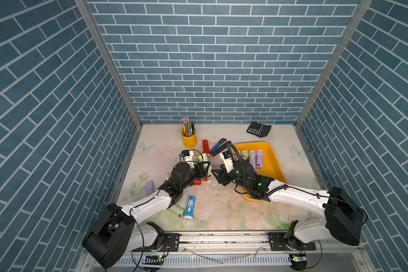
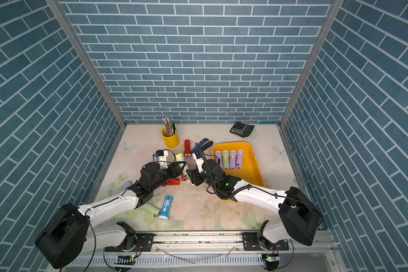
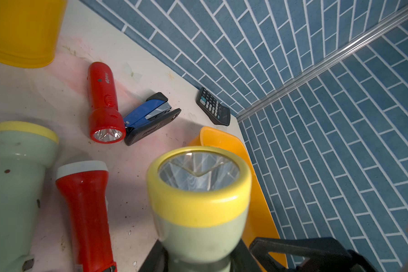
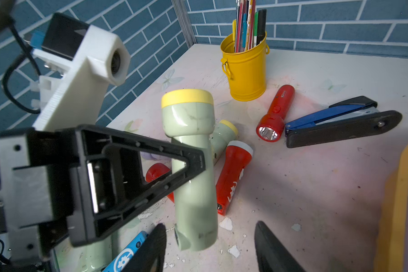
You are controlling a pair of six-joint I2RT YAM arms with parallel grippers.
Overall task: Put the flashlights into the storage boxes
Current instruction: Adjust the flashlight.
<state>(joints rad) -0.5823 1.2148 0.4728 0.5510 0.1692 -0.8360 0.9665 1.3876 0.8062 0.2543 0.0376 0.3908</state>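
Four flashlights [image 2: 232,159] sit lined up in the yellow tray [image 2: 251,169], so roughly a third done. Left gripper [image 4: 194,164] is clamped on a green flashlight [image 4: 189,122], held off the surface, short of the tray. Right gripper [image 4: 210,227] is partly open and empty, right by its butt end. Roughly eight more lie outside the tray: reds, greens, lilacs and a blue flashlight [image 1: 189,208].

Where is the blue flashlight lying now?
In both top views the blue flashlight lies near the table's front edge, on the robot's left side, beside a pale green flashlight.
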